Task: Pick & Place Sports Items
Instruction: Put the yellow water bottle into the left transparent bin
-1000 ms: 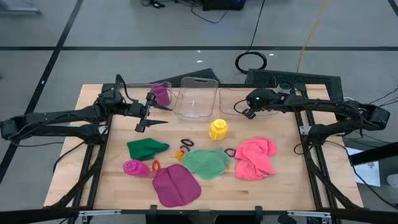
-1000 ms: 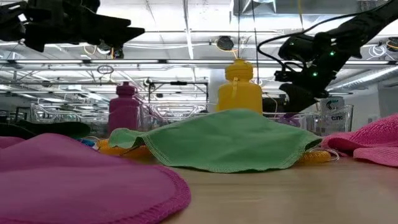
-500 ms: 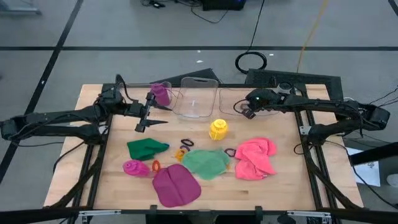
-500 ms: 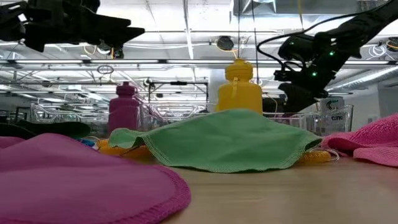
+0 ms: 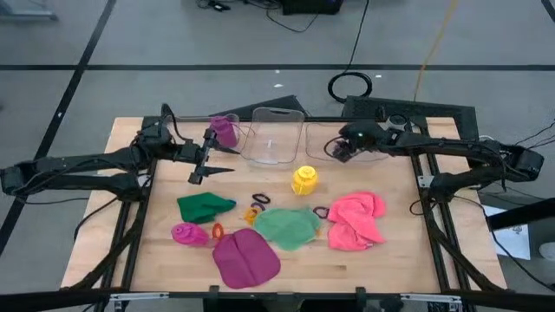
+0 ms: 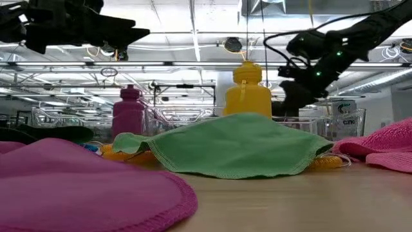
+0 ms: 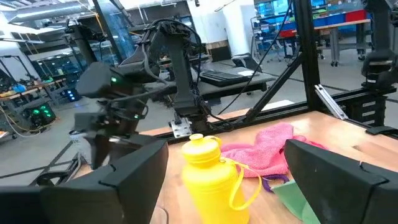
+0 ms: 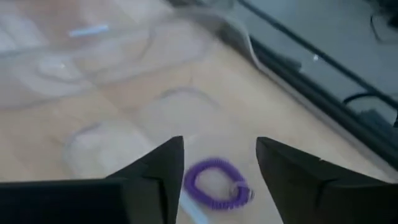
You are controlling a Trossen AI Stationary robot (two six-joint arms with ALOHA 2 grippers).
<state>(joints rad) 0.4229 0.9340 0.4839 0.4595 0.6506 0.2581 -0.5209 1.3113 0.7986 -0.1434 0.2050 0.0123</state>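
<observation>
The right-hand clear bin (image 5: 375, 147) at the table's far edge held the purple ring (image 8: 216, 184), lying flat directly beyond the parted, empty fingers of the right gripper (image 8: 217, 163), while the left gripper (image 5: 201, 163) hovered open well apart.

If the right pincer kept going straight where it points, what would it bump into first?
Probably the purple ring. The right pincer is open, and the ring lies between its fingers, seemingly on the floor of a clear bin. How far below it lies is hard to judge.
</observation>
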